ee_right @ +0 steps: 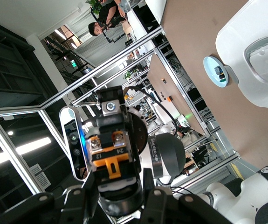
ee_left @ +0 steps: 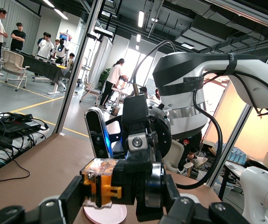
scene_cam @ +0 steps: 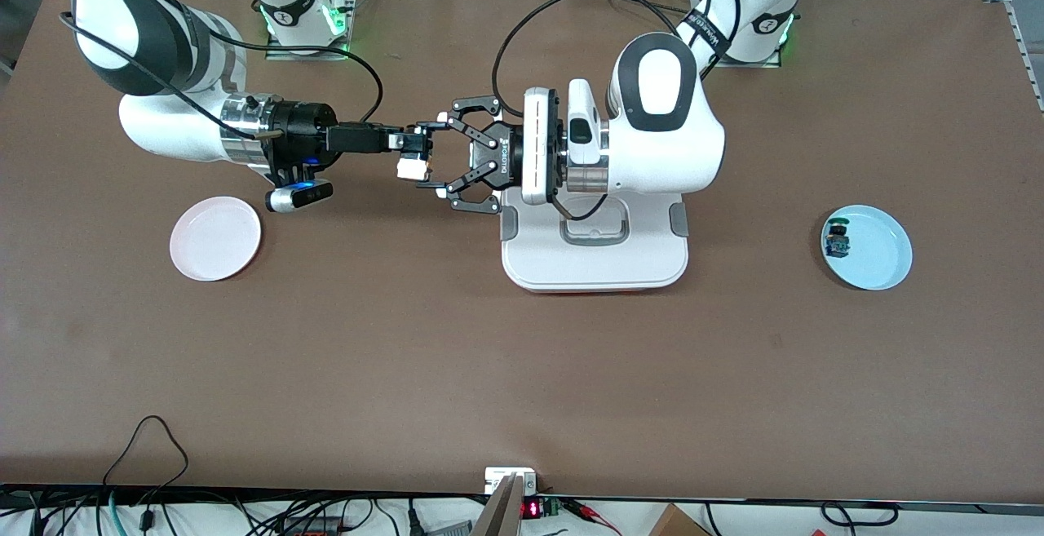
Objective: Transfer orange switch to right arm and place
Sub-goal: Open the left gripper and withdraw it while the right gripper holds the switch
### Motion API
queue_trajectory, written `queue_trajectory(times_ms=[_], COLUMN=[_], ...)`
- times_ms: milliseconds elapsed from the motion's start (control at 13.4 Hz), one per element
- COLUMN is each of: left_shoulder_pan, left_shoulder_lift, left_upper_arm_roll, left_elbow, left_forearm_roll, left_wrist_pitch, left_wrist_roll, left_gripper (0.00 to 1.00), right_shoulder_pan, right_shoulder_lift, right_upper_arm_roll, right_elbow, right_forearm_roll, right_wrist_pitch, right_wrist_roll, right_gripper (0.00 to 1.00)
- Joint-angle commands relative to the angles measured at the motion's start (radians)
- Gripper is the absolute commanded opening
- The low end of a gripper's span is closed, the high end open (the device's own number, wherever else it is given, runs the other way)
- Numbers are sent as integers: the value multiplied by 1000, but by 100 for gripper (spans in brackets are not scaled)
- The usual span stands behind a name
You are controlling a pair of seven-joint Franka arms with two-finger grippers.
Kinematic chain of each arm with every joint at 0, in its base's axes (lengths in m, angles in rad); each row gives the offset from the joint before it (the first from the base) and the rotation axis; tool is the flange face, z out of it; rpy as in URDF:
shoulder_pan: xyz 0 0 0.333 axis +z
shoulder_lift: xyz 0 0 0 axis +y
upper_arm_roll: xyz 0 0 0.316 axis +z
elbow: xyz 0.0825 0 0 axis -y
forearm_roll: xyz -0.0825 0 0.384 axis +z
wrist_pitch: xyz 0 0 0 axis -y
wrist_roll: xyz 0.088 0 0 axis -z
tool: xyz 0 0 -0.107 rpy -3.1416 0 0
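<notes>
Handover in mid-air above the bare tabletop [scene_cam: 522,373]: the left hand is holding the orange switch [scene_cam: 410,166], while the right hand stands slightly parted around it, apparently closing to take it.

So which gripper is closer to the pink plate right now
Left. The left gripper hangs on the pink plate's side; the right gripper meets it toward the white tray.
</notes>
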Motion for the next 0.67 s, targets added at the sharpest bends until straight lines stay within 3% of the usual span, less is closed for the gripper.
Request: queue_trajectory(times_ms=[0,149,298,522,597], left_shoulder_pan=[17,44,118,337,410], left_shoulder_lift=[-13,-15,-10,10,33], left_upper_arm_roll=[2,2,5,16,16], left_elbow=[3,5,0,-10,-3], left_forearm_roll=[-23,-20,-16,6,63], left_wrist_pitch=[-3,-11,-122,-400,-466], left_wrist_roll=[14,14,16,45,45], left_gripper=[100,100,100,100,100], right_shoulder_pan=[-13,-14,-14,-22,-37], right_shoulder_lift=[-13,-13,-13,-13,-13], right_upper_arm_roll=[6,6,6,4,4], right_elbow=[-13,-13,-12,-13,-15], right_forearm_roll=[19,19,17,10,7], right_wrist_pitch=[-18,-19,-19,-22,-41], right_wrist_roll=[6,5,5,-23,-26], right_gripper=[3,2,0,0,0])
